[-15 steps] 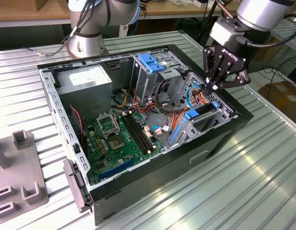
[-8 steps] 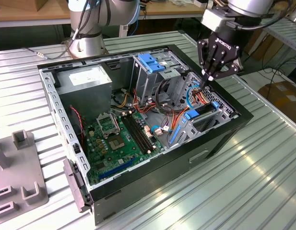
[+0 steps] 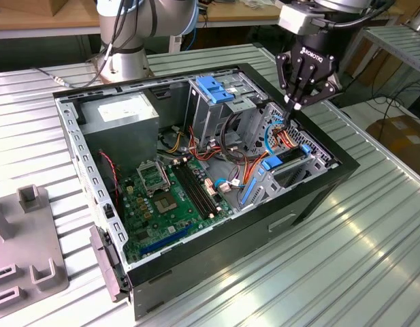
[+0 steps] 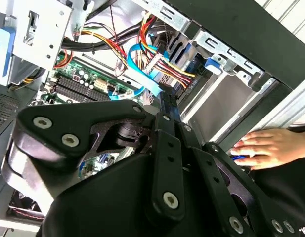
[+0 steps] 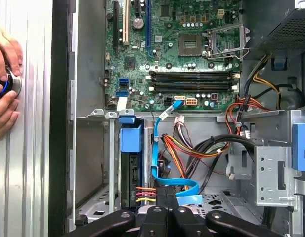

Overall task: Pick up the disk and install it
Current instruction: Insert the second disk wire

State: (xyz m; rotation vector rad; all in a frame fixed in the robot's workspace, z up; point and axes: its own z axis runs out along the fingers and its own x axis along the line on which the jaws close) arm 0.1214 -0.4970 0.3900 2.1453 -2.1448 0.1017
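The disk (image 3: 291,156) stands on edge in the bay at the open computer case's corner on the exterior view's right, with light-blue rail pieces at its ends. In the first wrist view the disk (image 5: 130,173) shows as a dark slab under a blue rail tab (image 5: 130,136). My gripper (image 3: 292,105) hangs just above the cable bundle beside that bay, fingers pressed together and holding nothing. In both wrist views the black fingers meet over a blue flat cable (image 5: 179,186) and coloured wires, with the gripper (image 5: 167,197) shut; the second wrist view shows the gripper (image 4: 164,101) above the same wires.
The case (image 3: 312,197) lies open on a ribbed metal table. Inside are a grey power-supply box (image 3: 121,112), an upright cage with a blue top (image 3: 220,88) and the green motherboard (image 3: 172,197). A person's hand (image 5: 4,84) rests on the table outside the case. A grey fixture (image 3: 26,252) stands at the exterior view's left.
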